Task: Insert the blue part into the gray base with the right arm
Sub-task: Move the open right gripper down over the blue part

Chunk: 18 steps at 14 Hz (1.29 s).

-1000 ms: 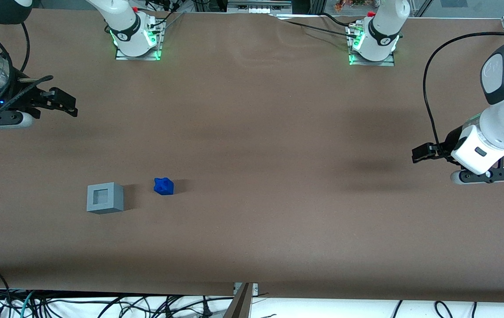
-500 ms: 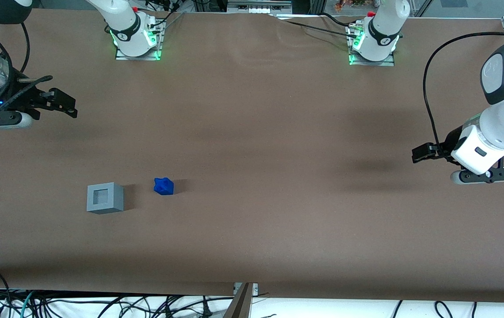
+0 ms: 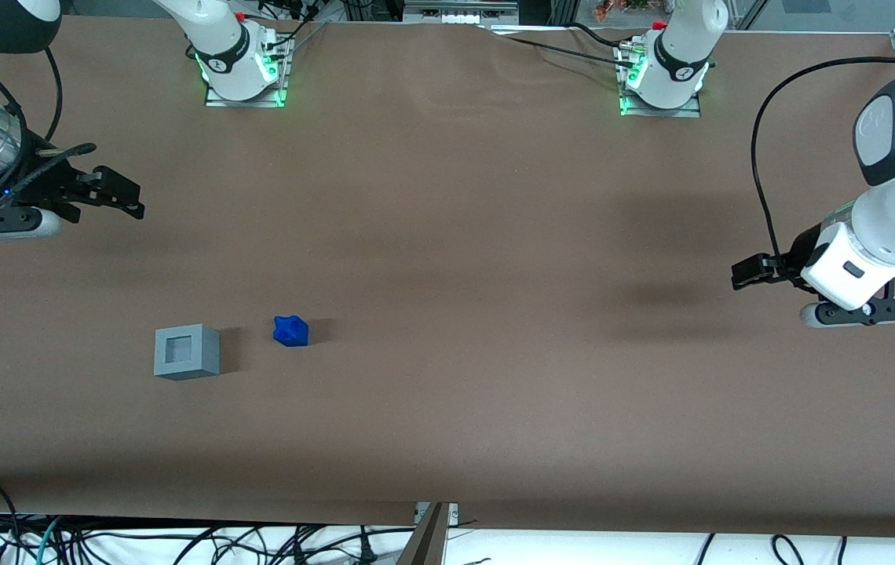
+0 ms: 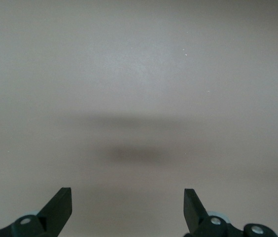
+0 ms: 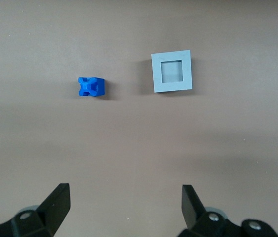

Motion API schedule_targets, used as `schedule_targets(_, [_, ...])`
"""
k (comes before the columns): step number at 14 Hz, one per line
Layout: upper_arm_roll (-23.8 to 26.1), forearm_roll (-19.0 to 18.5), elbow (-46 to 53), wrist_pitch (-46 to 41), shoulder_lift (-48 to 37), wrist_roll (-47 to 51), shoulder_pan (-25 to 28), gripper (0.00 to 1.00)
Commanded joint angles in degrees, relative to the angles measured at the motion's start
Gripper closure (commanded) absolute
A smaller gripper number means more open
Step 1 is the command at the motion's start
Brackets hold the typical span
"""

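Note:
The blue part (image 3: 290, 330) lies on the brown table, beside the gray base (image 3: 186, 351), which stands with its square recess facing up. Both also show in the right wrist view: the blue part (image 5: 90, 87) and the gray base (image 5: 172, 71) lie apart with bare table between them. My right gripper (image 3: 119, 193) hangs above the table at the working arm's end, farther from the front camera than both parts. Its fingers are wide open and empty in the right wrist view (image 5: 125, 200).
Two arm bases with green lights (image 3: 242, 67) (image 3: 661, 74) stand at the table's edge farthest from the front camera. Cables (image 3: 180, 541) lie below the near edge. Brown table surface (image 3: 455, 275) spreads toward the parked arm's end.
My right gripper has shifted slightly nearer to the front camera and toward the middle of the table. The blue part and gray base have not moved.

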Motion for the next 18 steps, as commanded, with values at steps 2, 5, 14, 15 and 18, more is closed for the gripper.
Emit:
schedule_targets(2, [0.86, 0.57, 0.18, 7.78, 5.01, 4.77, 1.63, 0.0])
schedule_targets(5, [0.86, 0.31, 0.17, 16.82, 13.44, 13.19, 6.27, 0.0])
schedule_targets(14, [0.69, -1.1, -0.44, 36.72, 29.9, 19.47, 12.1, 0.01])
schedule_targets(15, [0.6, -1.1, -1.05, 36.64, 29.99, 19.12, 11.66, 0.01])
schedule_targets(18, [0.6, -0.92, -3.25, 36.55, 29.73, 18.85, 11.48, 0.01])
